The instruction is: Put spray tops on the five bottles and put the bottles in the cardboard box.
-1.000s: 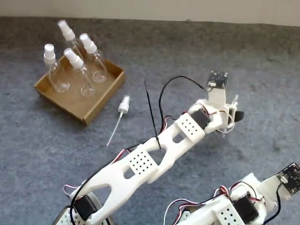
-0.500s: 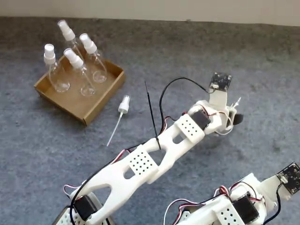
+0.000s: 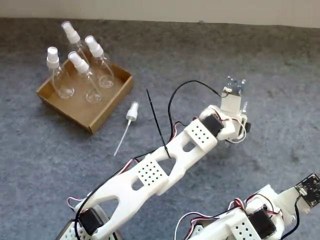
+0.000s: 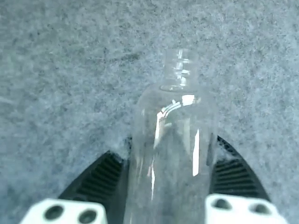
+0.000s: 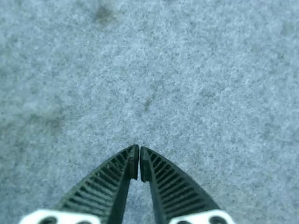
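A clear uncapped bottle (image 4: 174, 116) sits between the black fingers of my left gripper (image 4: 167, 156), which is shut on its body, neck pointing away over the carpet. From above, that left gripper (image 3: 242, 124) hangs right of centre. A loose spray top (image 3: 132, 111) with its long dip tube lies on the carpet beside the cardboard box (image 3: 109, 111). Inside the box stand several capped bottles (image 3: 91, 79). My right gripper (image 5: 139, 164) is shut on nothing, just above bare carpet.
Grey carpet (image 3: 280, 65) covers the whole table. The long white left arm (image 3: 165, 165) crosses the middle diagonally, trailing a black cable (image 3: 156, 117). The right arm (image 3: 250, 222) sits at the near right corner. Open carpet lies at the far right.
The left wrist has shifted slightly to the left and turned, and its gripper has closed on the bottle. Its black cable swung left. The right arm has not moved.
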Controlling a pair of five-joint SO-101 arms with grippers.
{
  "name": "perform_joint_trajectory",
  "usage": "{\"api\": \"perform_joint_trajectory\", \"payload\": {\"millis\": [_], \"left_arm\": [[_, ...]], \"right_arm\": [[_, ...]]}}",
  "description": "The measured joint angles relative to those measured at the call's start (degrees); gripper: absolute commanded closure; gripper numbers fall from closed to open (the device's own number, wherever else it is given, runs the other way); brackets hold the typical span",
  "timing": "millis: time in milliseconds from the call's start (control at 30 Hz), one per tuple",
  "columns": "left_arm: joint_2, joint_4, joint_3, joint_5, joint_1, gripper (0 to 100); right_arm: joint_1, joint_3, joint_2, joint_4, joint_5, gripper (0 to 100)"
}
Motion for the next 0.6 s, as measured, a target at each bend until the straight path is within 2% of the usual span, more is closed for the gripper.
{"api": "perform_joint_trajectory", "payload": {"millis": [167,333,433,600], "left_arm": [[0.0,3.9,-0.4,0.0,-4.0,89],[-2.6,13.5,-1.0,-1.1,-7.8,89],[-5.9,20.1,-1.0,-7.5,-10.0,89],[-11.8,30.9,-1.0,-23.9,-12.6,89]], "right_arm": [[0.0,0.0,0.0,0.0,0.0,99.4],[0.0,0.0,0.0,0.0,0.0,99.4],[0.0,0.0,0.0,0.0,0.0,99.4],[0.0,0.0,0.0,0.0,0.0,99.4]]}}
